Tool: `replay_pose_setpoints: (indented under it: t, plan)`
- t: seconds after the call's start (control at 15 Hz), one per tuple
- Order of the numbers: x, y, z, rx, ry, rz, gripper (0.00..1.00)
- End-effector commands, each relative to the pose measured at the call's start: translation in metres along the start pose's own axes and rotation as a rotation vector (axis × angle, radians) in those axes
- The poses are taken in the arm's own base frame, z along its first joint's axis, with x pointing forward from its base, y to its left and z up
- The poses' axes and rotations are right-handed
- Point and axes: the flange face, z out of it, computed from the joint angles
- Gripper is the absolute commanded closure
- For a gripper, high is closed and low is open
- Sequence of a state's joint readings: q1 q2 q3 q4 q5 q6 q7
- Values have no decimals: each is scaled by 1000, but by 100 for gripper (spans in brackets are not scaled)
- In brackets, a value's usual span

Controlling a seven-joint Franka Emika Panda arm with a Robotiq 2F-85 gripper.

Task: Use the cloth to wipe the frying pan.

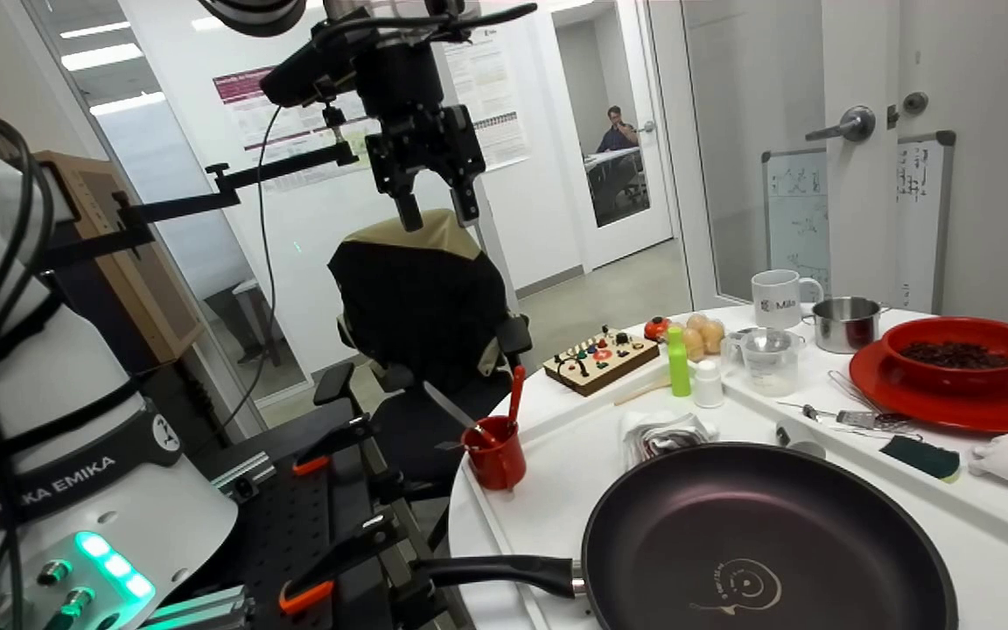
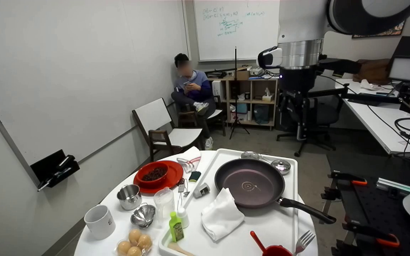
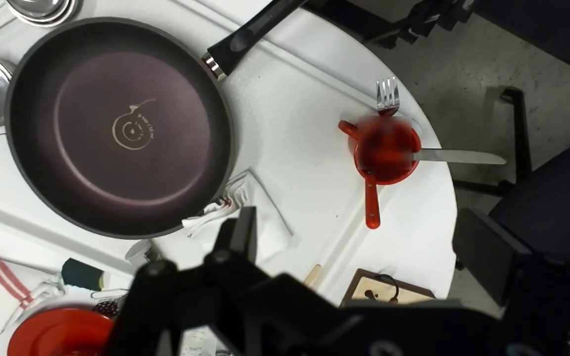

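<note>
On the round-edged white table [image 2: 123, 222], a white tray [image 2: 265, 218] carries the frying pan [image 2: 249, 177], the folded cloth [image 2: 222, 217] just beside it. Overhead, the gripper [image 1: 438, 214] stands wide and empty; beyond, a whiteboard [image 2: 240, 30] hangs above low shelves [image 2: 251, 102].

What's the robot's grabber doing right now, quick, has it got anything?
Gripper: open, holding nothing, not even the white cloth.

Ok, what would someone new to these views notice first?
Probably the big dark frying pan, sitting on the white tray with its black handle jutting out over the tray's rim. Next, the red bowl of dark bits on a red plate, outside the tray. Then the open gripper, hanging in midair, holding nothing.
</note>
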State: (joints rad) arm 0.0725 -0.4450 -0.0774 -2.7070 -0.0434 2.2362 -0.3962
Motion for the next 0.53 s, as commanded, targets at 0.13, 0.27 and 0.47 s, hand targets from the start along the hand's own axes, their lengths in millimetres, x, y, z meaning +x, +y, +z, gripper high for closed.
replay_pose_setpoints:
  t: [0.13, 0.27, 0.47]
  plan:
    - [-1, -1, -1, -1, 2, 0, 0]
    - [-1, -1, -1, -1, 2, 0, 0]
    - [3, 2, -1, -7, 12, 3, 0]
